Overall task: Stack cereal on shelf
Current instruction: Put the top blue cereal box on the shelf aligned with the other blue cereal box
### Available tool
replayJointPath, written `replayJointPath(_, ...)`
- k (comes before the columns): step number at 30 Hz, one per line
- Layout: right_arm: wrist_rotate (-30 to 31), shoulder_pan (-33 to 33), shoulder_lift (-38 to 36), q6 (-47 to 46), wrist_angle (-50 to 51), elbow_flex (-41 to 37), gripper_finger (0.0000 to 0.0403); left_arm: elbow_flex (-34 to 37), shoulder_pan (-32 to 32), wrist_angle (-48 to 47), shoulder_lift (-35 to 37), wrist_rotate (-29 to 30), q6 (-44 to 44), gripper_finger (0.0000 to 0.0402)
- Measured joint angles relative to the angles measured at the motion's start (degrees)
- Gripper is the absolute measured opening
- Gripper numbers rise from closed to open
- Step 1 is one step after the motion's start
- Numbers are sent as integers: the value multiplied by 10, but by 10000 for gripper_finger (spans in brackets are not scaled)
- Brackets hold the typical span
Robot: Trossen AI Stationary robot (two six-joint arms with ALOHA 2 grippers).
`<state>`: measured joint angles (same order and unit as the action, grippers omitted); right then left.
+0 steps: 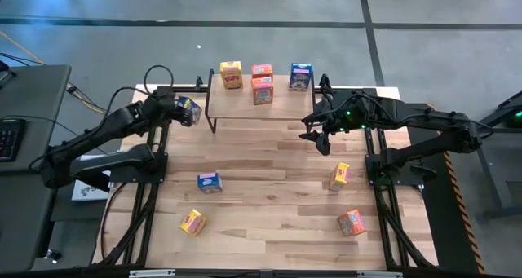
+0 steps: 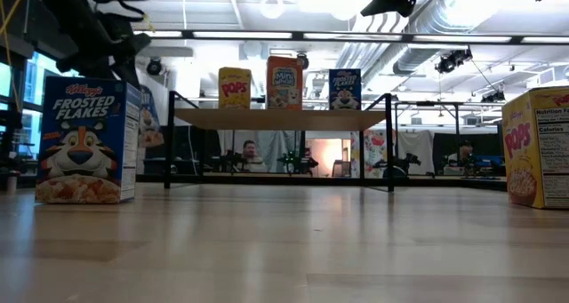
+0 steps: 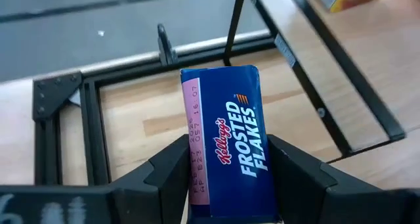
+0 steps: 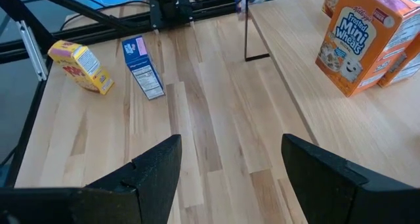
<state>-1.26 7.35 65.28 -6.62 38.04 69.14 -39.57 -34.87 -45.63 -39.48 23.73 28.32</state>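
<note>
The left gripper (image 1: 189,111), fingers (image 3: 172,166) clamped on a blue box (image 3: 228,138), carries it beside the shelf (image 1: 245,108), next needing a lift over the shelf's top, while the right gripper's (image 1: 320,139) fingers stand half-open, empty.

Butcher-block tabletop (image 1: 269,176) sits on a black frame. A grey desk (image 1: 33,107) with a keyboard (image 1: 8,138) stands beside it. Seated persons (image 2: 250,152) appear beyond.
</note>
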Motion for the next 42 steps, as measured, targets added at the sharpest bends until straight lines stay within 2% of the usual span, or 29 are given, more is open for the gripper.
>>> replayJointPath(8,0,0,0,0,0,0,256,-42,1,1,47,44,-34,176)
replayJointPath(13,21,0,0,0,-3,0,256,-81,0,2,54,45,-74,174)
replayJointPath(18,56,0,0,0,-4,0,256,-102,1,-1,54,35,-99,156)
replayJointPath(23,55,0,0,0,-4,0,256,-107,1,0,54,20,-105,138)
replayJointPath(28,51,0,0,-11,-4,0,256,-107,1,1,54,14,-106,140)
replayJointPath(42,51,0,0,-26,-6,0,256,-107,1,112,72,-192,-145,137)
